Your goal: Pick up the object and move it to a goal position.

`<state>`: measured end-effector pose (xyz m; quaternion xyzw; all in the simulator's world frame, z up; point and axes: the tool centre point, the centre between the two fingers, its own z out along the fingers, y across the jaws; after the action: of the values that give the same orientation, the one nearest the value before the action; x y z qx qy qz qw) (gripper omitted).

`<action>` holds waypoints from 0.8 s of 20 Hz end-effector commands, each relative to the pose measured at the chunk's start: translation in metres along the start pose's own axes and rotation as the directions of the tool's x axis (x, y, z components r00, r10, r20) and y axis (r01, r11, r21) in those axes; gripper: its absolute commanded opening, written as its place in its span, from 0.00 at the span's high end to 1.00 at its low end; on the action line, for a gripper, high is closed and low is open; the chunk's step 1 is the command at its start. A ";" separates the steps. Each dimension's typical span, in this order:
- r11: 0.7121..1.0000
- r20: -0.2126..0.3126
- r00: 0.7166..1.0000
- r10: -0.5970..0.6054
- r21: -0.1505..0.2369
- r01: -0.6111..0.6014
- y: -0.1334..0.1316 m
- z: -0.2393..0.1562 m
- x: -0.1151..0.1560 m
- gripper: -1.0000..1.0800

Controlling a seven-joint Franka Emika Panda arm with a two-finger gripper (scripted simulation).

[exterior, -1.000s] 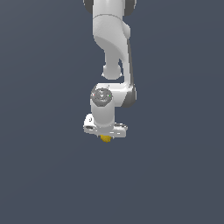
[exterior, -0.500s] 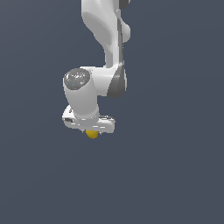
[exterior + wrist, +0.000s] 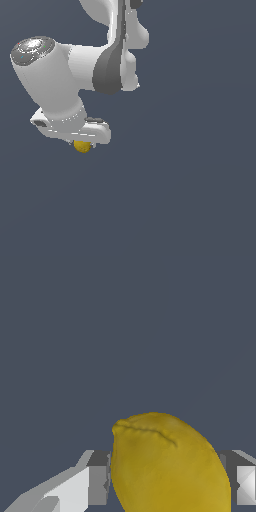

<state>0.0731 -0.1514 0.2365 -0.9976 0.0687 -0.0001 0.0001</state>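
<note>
No writing, brand marks or labels readable anywhere in either view.

Count: one arm, one gripper (image 3: 80,142), one yellow object (image 3: 82,146). Nothing else but a flat dark grey-blue backdrop (image 3: 190,190).

Arm pose: the white arm (image 3: 107,65) comes in from the top of the exterior view, bends at a grey-banded joint and runs toward the exterior view's left into a big rounded wrist housing. Hand points down, slightly tilted, sitting in the upper-left part of that view.

Gripper: closed on the object. In the wrist view the object (image 3: 167,466) fills the gap between the two fingers (image 3: 97,483), one pad against each side of it. It looks more like an oval lemon than a clean ball, mustard yellow, with a creased ridge near one end.

Object location: held in the gripper under the hand; in the exterior view only its lower part pokes out beneath the white gripper body. No surface is visible under it.
</note>
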 end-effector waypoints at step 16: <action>1.000 0.000 1.000 -0.001 0.000 0.001 0.059 -0.093 0.034 1.00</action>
<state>0.0974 -0.2107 0.3228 -0.9977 0.0683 0.0003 0.0000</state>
